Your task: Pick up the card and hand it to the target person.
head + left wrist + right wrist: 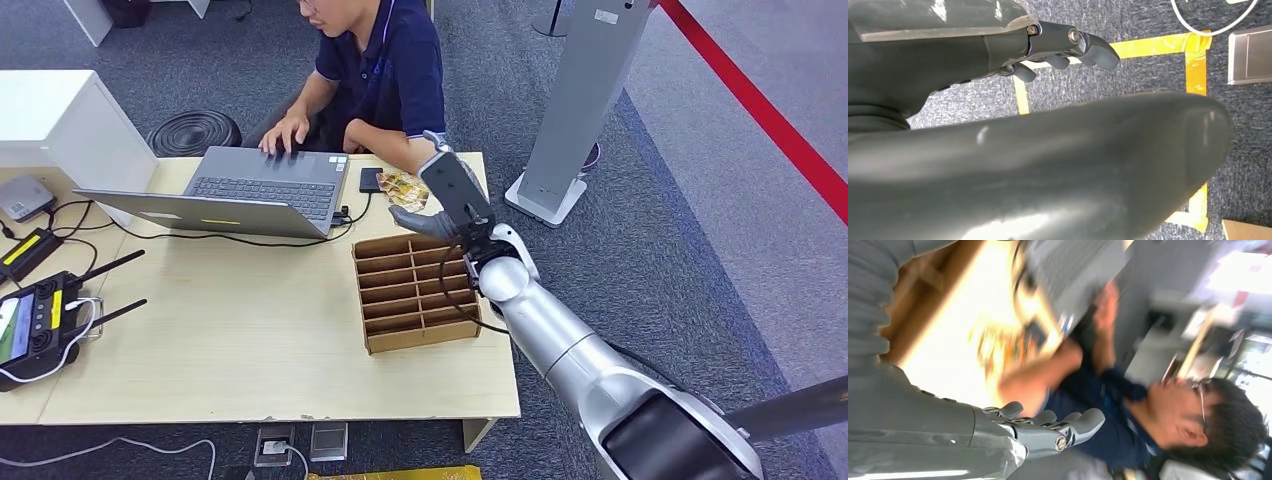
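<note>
Head view: right hand [425, 220] empty beside card [403, 188], near person [380, 70].

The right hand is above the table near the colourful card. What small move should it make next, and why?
Probably lower the right hand toward the card and close on it. The head view shows the card flat on the table beyond the cardboard divider box, beside the person's forearm. The hand holds nothing, its fingers apart, so the pick-up is not yet done.
</note>
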Robot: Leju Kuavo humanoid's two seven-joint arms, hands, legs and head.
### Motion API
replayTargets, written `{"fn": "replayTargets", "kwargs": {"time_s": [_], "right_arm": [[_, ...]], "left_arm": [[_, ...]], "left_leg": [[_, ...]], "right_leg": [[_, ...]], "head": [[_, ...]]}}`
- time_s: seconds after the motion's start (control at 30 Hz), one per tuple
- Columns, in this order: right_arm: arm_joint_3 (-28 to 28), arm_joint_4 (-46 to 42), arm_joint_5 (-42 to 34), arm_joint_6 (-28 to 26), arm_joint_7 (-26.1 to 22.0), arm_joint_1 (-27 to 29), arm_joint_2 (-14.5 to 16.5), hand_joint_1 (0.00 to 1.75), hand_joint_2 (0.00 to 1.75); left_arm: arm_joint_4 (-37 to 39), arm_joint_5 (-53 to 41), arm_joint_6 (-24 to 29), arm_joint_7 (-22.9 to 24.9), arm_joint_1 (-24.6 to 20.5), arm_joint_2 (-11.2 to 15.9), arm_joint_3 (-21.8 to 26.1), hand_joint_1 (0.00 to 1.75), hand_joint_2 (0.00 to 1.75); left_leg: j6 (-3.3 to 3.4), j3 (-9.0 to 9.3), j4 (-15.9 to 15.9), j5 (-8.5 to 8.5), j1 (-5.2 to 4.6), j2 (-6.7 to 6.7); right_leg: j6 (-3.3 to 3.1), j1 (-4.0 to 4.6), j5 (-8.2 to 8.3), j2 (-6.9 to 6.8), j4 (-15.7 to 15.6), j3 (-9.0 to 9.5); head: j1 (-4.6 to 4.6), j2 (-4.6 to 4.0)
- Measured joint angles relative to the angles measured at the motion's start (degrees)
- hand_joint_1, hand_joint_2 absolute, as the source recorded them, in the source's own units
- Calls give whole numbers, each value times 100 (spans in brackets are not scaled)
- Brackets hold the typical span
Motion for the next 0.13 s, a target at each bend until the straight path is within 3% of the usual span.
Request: {"fn": "replayTargets", "kwargs": {"time_s": [0.13], "right_arm": [[-161, -516, -1436, 578, -348, 362, -163, 0, 175]], "left_arm": [[0, 30, -3, -4, 23, 4, 1, 0, 0]], "left_leg": [[0, 1, 0, 0, 0, 0]], "right_leg": [[0, 0, 0, -2, -2, 0]], "head": [[-6, 0]]}}
